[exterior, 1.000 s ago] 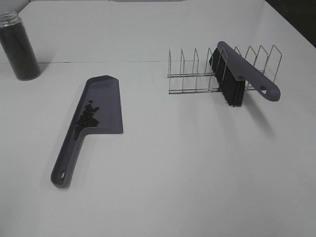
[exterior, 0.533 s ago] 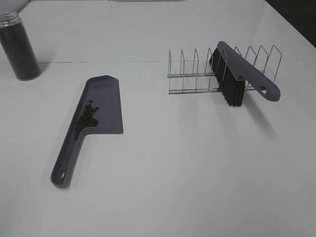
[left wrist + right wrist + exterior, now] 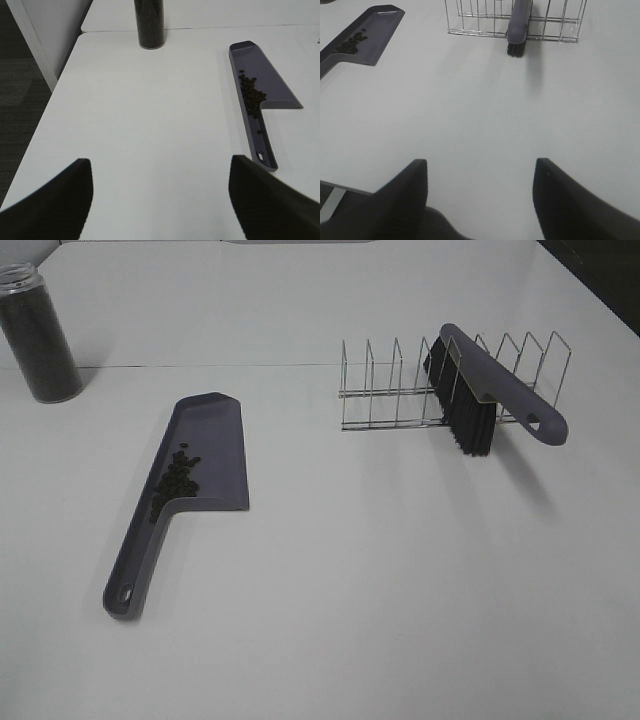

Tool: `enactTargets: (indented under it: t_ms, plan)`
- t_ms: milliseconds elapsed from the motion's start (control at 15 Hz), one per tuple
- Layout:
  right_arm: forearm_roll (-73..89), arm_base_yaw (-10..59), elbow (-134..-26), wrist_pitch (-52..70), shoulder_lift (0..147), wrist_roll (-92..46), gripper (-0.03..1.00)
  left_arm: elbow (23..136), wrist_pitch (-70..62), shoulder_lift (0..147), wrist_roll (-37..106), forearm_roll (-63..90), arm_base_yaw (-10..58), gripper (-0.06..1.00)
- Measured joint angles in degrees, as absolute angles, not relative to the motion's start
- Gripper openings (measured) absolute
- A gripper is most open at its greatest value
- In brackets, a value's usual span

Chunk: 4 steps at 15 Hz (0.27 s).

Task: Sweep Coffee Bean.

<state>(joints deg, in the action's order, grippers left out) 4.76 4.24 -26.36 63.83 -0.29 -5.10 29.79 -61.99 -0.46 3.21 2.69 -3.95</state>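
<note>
Nothing has moved since the earlier frame. On the worktop (image 3: 330,590), the wire rack (image 3: 400,390) carries the brush (image 3: 490,390); well apart from the rack lies the dustpan (image 3: 205,455), holding the coffee bean (image 3: 175,480) cluster. Left claw (image 3: 160,200) and right claw (image 3: 480,197) are spread wide, empty.

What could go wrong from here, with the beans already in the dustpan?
1. The coffee beans sit heaped along the side wall of the dustpan, near its handle; a tilted lift or a nudge could spill them onto the table.
2. The brush rests slanted in the wire rack; a bump could knock it out.
3. The jar of beans stands near the table edge.
</note>
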Motion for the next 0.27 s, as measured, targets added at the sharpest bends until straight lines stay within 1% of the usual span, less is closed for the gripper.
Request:
enactTargets:
  t_ms: [267]
  plan:
    - [4.76,4.24,-26.36,63.83,-0.29,-5.1,0.59,29.79,-61.99,-0.46,3.21,2.69,-3.95,0.68]
